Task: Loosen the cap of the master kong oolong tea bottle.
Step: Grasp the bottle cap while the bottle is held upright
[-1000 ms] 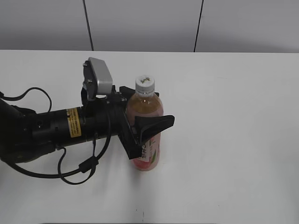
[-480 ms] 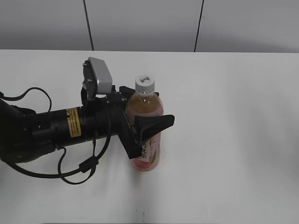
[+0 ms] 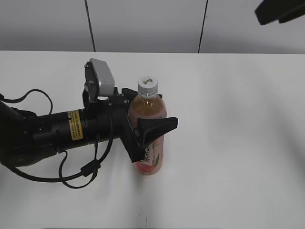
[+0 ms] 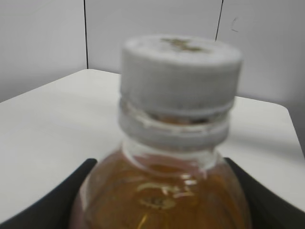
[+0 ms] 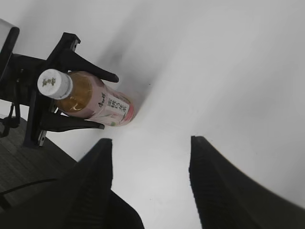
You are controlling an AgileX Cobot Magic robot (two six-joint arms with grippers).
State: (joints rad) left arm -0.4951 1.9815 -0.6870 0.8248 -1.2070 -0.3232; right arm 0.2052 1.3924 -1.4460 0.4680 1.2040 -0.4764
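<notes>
The master kong oolong tea bottle stands upright on the white table, amber tea above a pink label. Its white cap sits on the neck; it fills the left wrist view and shows small in the right wrist view. My left gripper is shut on the bottle's body just below the shoulder, fingers on both sides. My right gripper is open and empty, high above the table to the right of the bottle; only a dark part of it shows at the exterior view's top right.
The white table stretches right of and in front of the bottle. A grey panelled wall stands behind it. The left arm with its cables lies across the table's left side.
The right gripper has come into the exterior view at the top right. The bottle and the left gripper have not moved.
</notes>
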